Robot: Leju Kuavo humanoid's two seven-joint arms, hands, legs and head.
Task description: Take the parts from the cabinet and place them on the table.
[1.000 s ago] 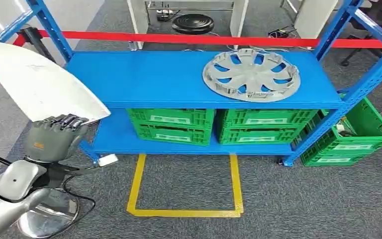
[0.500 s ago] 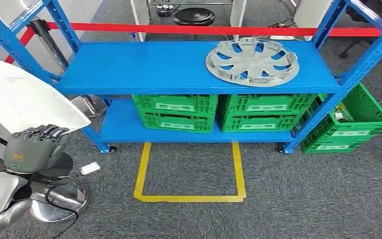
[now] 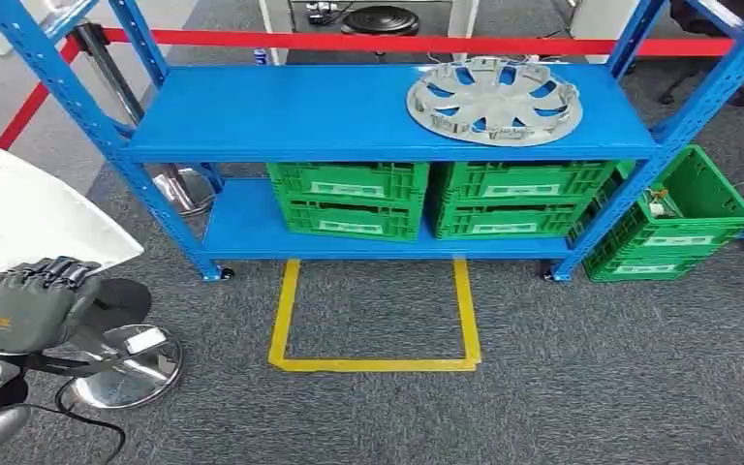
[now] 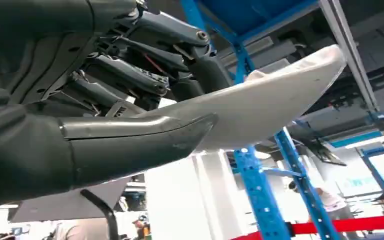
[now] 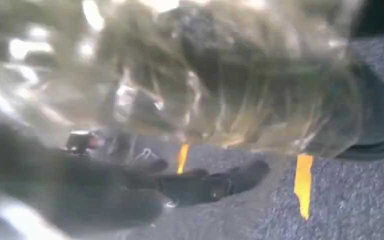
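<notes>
At far left, my left hand [image 3: 21,308] is gripping a smooth white pointed panel [image 3: 29,218], its long axis running left to right and its tip aiming toward the blue rack [image 3: 281,116]. I cannot tell how the blurred right hand [image 5: 130,192] is lying.

A large white, smooth, pointed plastic panel [image 3: 29,218] is held from below at the robot's left side, lying roughly flat, well apart from the shelving. A grey, round, spoked plastic wheel cover [image 3: 493,100] lies flat on the blue metal shelf unit's [image 3: 291,107] upper board, toward its right end.
</notes>
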